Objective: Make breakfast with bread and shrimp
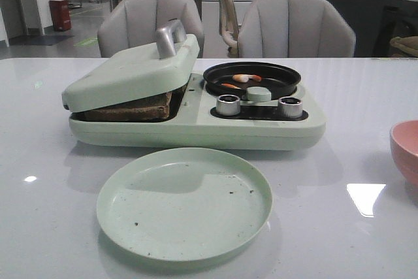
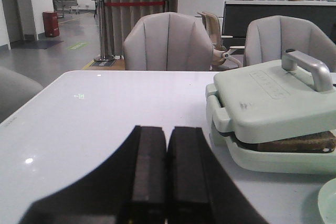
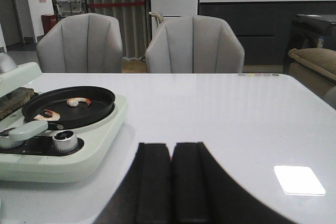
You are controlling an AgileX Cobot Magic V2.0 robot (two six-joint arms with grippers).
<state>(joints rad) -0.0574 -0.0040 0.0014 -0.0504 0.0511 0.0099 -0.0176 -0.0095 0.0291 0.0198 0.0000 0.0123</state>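
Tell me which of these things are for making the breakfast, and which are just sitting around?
For the breakfast: bread under the press lid; shrimp in the black pan; green plate.

Sitting around: pink bowl; chairs.

Bread [image 1: 128, 107] under press lid [image 1: 134, 72] at left, shrimp [image 1: 241, 78] in pan [image 1: 251, 78] at right, plate [image 1: 184, 202] in front.

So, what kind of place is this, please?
Probably a showroom or lab set up as a dining room. A white table holds a breakfast maker, padded chairs stand behind it, and a barrier post with red tape marks an open hall.
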